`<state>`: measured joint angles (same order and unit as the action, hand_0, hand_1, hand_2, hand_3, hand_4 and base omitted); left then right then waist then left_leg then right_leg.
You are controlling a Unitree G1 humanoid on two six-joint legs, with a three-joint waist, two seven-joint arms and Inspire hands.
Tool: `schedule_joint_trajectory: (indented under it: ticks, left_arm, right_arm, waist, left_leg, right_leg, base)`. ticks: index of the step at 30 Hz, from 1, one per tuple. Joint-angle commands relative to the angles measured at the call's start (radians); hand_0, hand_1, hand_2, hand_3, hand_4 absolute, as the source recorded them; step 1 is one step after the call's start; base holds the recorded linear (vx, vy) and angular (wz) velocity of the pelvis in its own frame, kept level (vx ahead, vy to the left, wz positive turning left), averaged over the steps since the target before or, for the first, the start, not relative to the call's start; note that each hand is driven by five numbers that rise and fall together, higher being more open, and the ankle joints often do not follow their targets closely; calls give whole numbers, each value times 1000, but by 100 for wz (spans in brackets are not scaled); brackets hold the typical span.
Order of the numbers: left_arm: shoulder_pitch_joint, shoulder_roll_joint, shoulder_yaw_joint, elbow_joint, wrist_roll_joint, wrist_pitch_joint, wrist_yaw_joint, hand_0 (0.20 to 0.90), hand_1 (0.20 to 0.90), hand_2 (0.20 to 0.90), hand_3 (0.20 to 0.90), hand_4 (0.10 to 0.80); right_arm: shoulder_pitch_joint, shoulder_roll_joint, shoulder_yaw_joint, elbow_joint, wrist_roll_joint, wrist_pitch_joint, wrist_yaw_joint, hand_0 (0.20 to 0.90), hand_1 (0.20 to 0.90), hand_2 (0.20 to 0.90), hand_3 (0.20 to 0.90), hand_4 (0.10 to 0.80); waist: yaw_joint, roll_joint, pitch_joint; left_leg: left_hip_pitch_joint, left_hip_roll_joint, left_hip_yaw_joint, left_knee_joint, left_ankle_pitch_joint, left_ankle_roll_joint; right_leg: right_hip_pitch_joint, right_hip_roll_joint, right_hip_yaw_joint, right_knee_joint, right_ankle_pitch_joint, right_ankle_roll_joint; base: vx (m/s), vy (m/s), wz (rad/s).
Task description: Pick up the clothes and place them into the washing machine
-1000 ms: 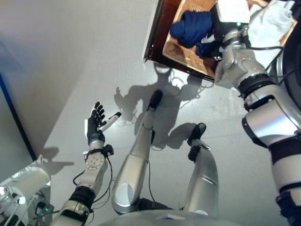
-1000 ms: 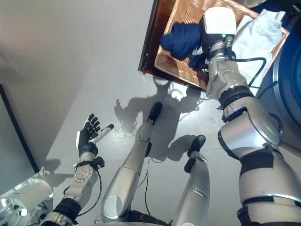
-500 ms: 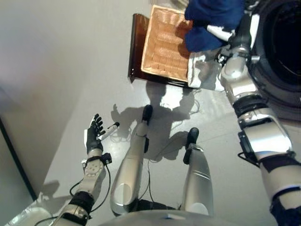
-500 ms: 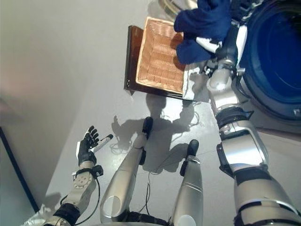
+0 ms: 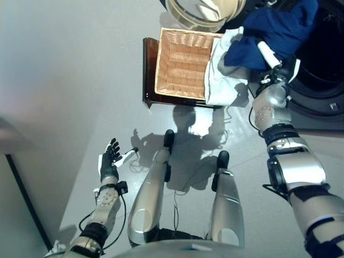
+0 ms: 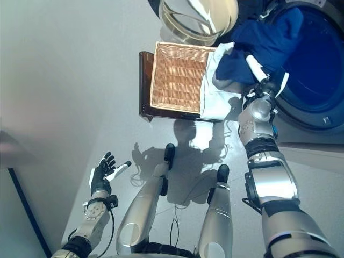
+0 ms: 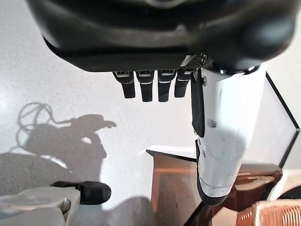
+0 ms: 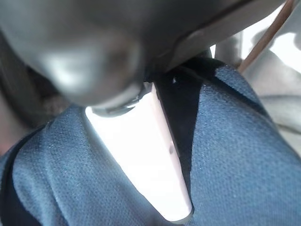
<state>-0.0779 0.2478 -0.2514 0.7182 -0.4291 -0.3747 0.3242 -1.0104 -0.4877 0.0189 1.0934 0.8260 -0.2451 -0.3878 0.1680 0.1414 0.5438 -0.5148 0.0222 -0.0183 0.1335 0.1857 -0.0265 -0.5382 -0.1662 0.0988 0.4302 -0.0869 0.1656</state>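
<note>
Right hand [image 5: 267,60] grips a bunched, dark-blue garment [image 5: 274,32] at the washing machine [image 5: 322,64].

I can't read any text, label, number or sign in these views. The washing machine [image 6: 317,80] front, the wicker basket [image 5: 183,67] and the clothes show no lettering I can make out from here.
</note>
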Motion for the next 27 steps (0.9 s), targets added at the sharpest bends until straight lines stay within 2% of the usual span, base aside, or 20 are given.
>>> schedule_joint_trajectory:
  ticks: [1, 4, 8, 19, 27]
  left_arm:
    - [19, -9, -33, 18, -22, -33, 0, 900, 900, 900, 900, 800]
    - [24, -15, -41, 29, -33, -28, -14, 900, 900, 900, 900, 800]
    - [32, -13, -48, 5, -53, -28, -33, 900, 900, 900, 900, 800]
    - [26, -10, -65, -37, -74, -23, -67, 900, 900, 900, 900, 800]
    - [20, -2, -65, -45, -88, -24, -84, 900, 900, 900, 900, 800]
  right_arm:
    - [-71, -121, -24, -64, 96, -125, 40, 200, 200, 200, 200, 300]
    - [-65, -136, -67, -29, 215, -129, 78, 200, 200, 200, 200, 300]
    - [-63, -177, -85, 0, 268, -125, 106, 200, 200, 200, 200, 300]
    - [-83, -260, -45, 116, 328, -31, 209, 200, 200, 200, 200, 300]
    - [-153, -339, 17, 202, 280, 28, 245, 200, 200, 200, 200, 300]
  waist:
    - [-5, 98, -26]
    - [-13, 109, -41]
    - [-15, 115, -48]
    - [-26, 121, -35]
    - [-18, 116, -41]
  left_leg:
    - [-34, -25, 19, -2, -9, -59]
    - [-26, -25, 25, -2, -13, -59]
    - [-27, -23, 30, 5, -18, -58]
    - [-30, -21, 41, 4, -15, -63]
    - [-34, -19, 42, -1, -10, -64]
  right_leg:
    - [58, 32, -21, 11, -63, -85]
    - [60, 32, -12, 17, -66, -86]
    - [58, 32, -8, 21, -70, -86]
    - [37, 37, 5, 39, -71, -91]
    - [26, 36, 7, 43, -69, -92]
  base:
    - [11, -25, -4]
    - [5, -6, -2]
    - [2, -24, -11]
    - [-1, -2, -1]
    - [0, 0, 0]
